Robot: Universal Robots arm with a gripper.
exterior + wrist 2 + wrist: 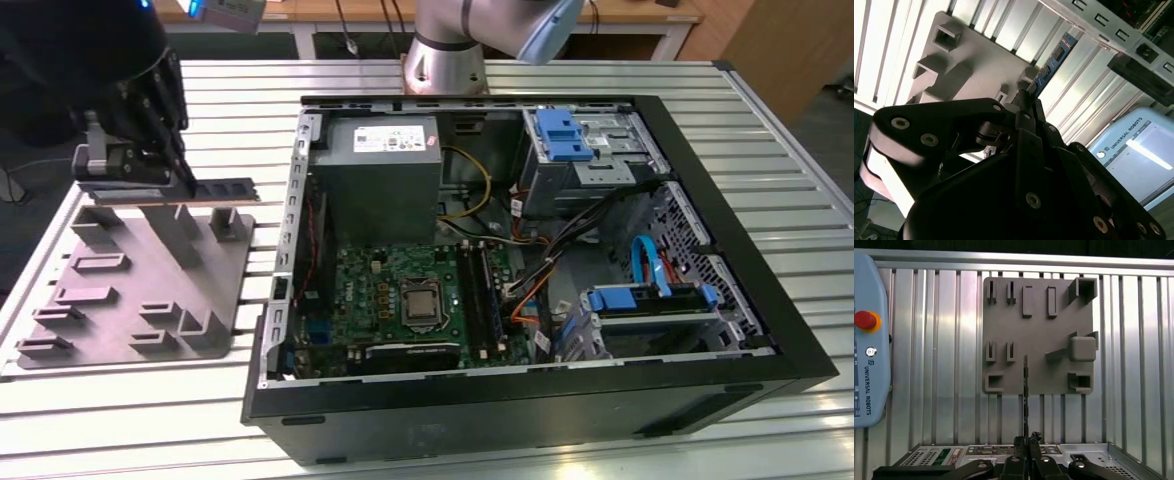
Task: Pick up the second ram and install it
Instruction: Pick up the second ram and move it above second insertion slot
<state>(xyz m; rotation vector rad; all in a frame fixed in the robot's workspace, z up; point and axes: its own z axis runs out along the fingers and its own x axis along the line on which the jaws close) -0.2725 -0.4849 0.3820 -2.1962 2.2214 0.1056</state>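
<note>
In the exterior view my gripper (180,178) hangs above the grey fixture tray (134,290) at the exterior view's left, shut on the second ram (224,190), a thin dark stick held level and pointing toward the computer case. The first wrist view shows the second ram (1025,390) edge-on as a narrow strip running out from my gripper (1026,441) over the tray (1039,340). In the second wrist view the stick (1051,65) juts past my gripper (1026,97), lifted off the tray (969,60).
An open black computer case (747,300) lies on the slatted metal table, with the green motherboard (400,300) and its memory slots (478,290) inside. The arm's base (447,60) stands behind the case. A teach pendant (869,340) lies beside the tray.
</note>
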